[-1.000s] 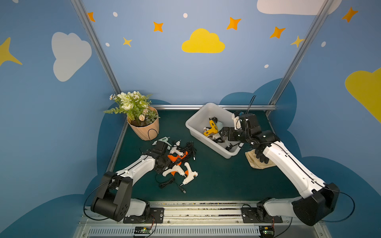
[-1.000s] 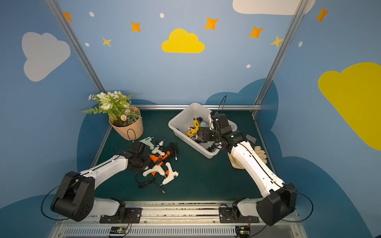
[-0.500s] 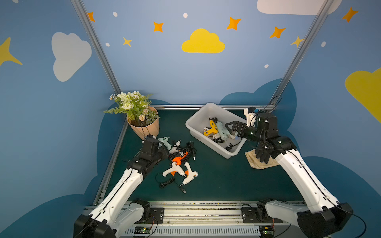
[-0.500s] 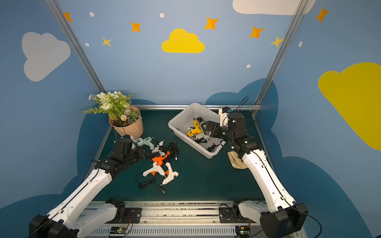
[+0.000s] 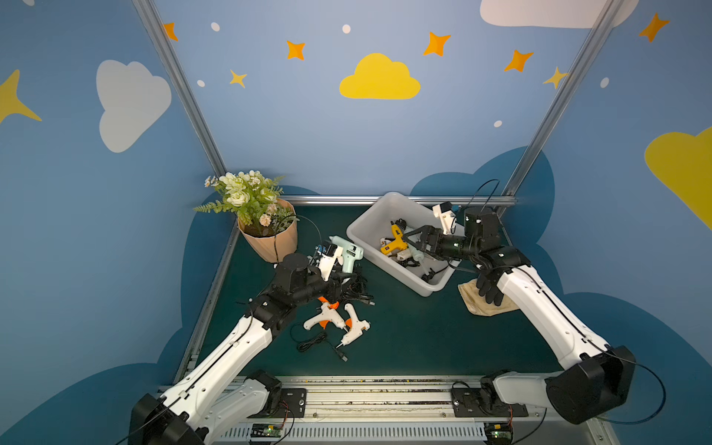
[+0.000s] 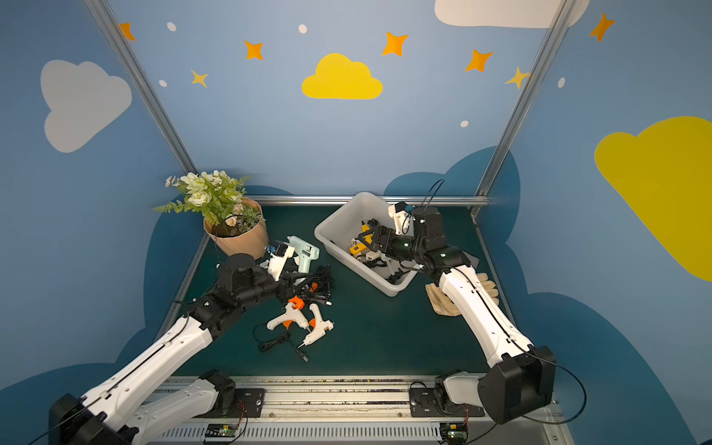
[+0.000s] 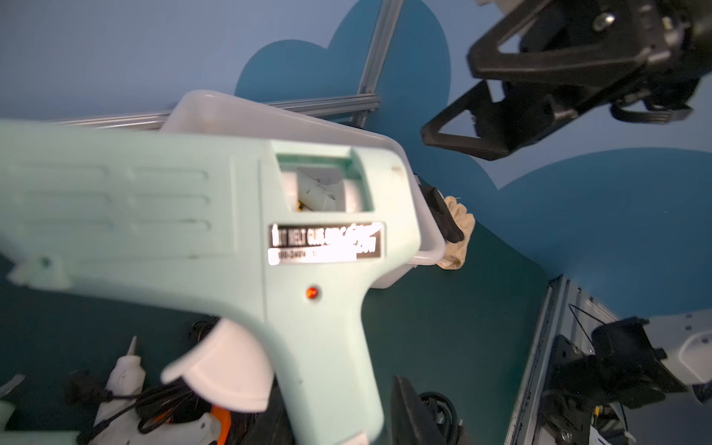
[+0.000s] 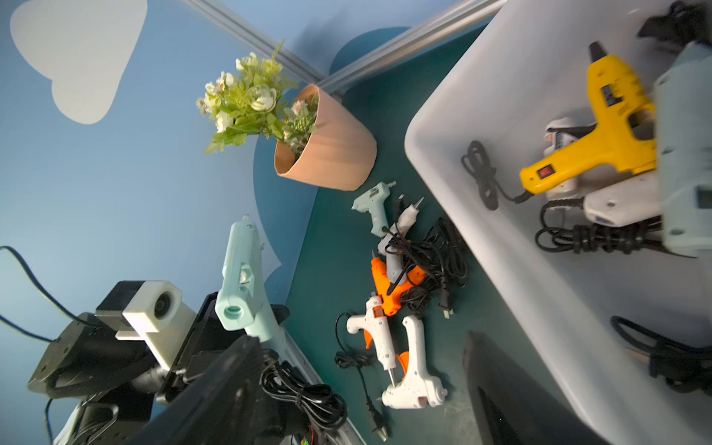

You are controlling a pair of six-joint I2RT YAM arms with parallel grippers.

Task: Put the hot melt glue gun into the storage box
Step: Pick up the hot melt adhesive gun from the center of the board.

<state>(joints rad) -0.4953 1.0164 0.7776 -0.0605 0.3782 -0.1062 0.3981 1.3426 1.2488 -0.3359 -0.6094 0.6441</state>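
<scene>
Lifting done, looks like: left pincer (image 5: 341, 282) went from digging in the pile (image 5: 334, 319) to pinching the mint glue gun (image 5: 348, 250) up off the surface (image 5: 404, 339), still short of the storage box (image 5: 370, 225). Right pincer (image 5: 414, 240) hangs spread above it.

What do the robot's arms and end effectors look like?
The left arm and right arm have white shells, black joints and thin black cables. The left end effector and right end effector are black; the right one's fingers are hollow triangular frames. A white camera block sits on each wrist.
</scene>
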